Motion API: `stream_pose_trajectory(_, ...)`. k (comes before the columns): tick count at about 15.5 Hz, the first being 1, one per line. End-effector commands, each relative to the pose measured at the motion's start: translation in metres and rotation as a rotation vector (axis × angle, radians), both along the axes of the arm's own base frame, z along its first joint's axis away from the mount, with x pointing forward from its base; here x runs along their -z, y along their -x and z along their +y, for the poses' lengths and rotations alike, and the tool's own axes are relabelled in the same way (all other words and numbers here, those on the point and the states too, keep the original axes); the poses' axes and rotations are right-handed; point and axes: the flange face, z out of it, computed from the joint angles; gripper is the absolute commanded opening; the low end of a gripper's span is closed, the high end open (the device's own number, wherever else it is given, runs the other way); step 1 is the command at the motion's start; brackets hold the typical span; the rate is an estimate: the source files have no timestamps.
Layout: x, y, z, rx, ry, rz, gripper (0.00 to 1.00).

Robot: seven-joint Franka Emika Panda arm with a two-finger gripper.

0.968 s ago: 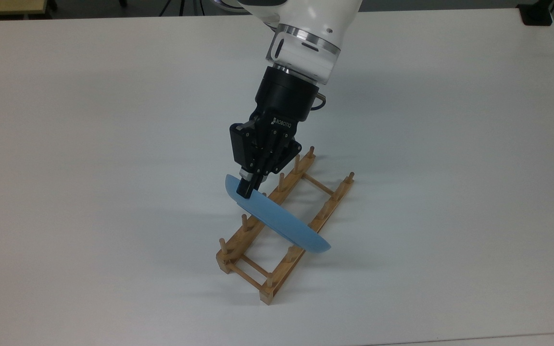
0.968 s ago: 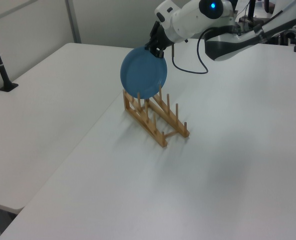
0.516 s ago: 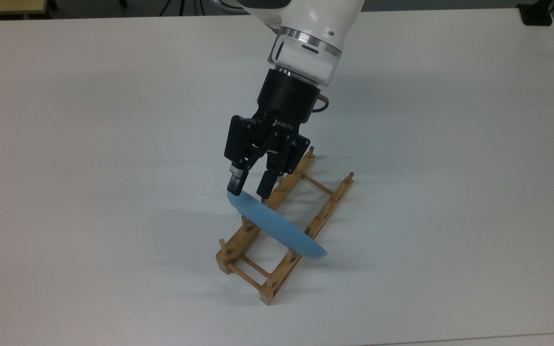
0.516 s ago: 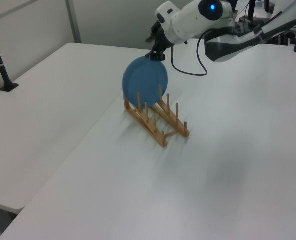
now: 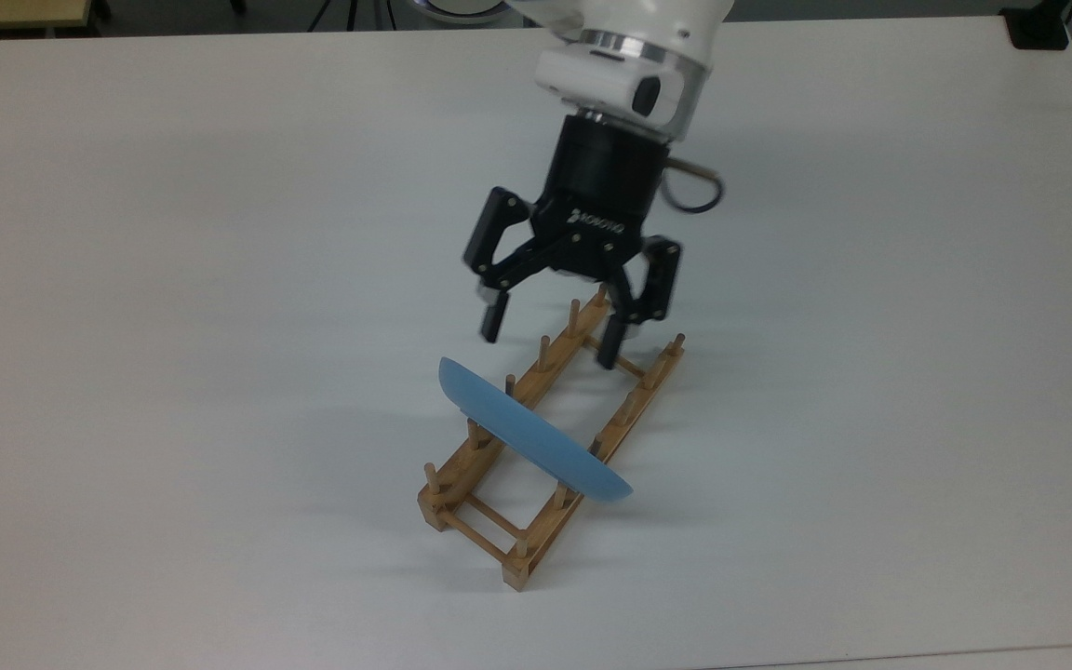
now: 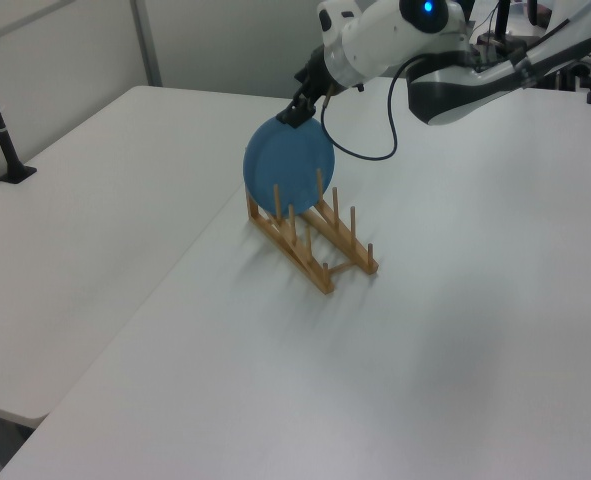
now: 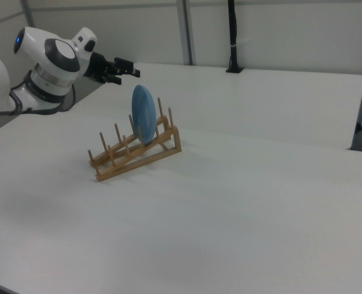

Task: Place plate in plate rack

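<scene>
The light-blue plate [image 5: 536,435] stands on edge in the wooden plate rack [image 5: 536,549], held between pegs near the rack's middle and leaning slightly. My gripper [image 5: 550,340] hangs open above the rack's far end, up and to the right of the plate in the top view, with nothing between its fingers. In the left view the plate [image 6: 290,165] faces the camera in the rack [image 6: 295,255], and the gripper [image 6: 300,110] is just above its top rim. In the right view the plate [image 7: 143,114] shows edge-on in the rack [image 7: 138,160], with the gripper [image 7: 128,70] up and to its left.
The rack sits on a wide white table [image 5: 220,279]. A black clamp post [image 6: 5,140] stands at the left view's left table edge. Another black post [image 7: 233,37] rises at the far edge in the right view. A dark object [image 5: 1038,28] sits at the top view's upper right corner.
The gripper, shut on the plate's rim a second ago, has opened, let the plate go and drawn up and to the top view's right. The plate has settled into the rack.
</scene>
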Motion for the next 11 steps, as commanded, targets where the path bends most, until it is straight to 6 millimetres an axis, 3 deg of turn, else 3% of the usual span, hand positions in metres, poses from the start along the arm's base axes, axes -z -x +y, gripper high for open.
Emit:
stream_pose_trajectory(1, -0.014, 0.013, -0.008, 0.148, -0.327, 0.066, 1.0)
stream_pose_trajectory(4, -0.008, 0.017, -0.024, 0.315, -0.52, 0.231, 1.0)
stream_pose_trajectory(7, -0.011, 0.039, -0.053, 0.325, -0.517, 0.512, 1.0)
stream_pose_trajectory(9, -0.029, 0.059, -0.091, 0.26, -0.54, 0.698, 1.0)
stream_pose_trajectory(11, -0.052, 0.078, -0.119, 0.253, -0.545, 0.753, 1.0)
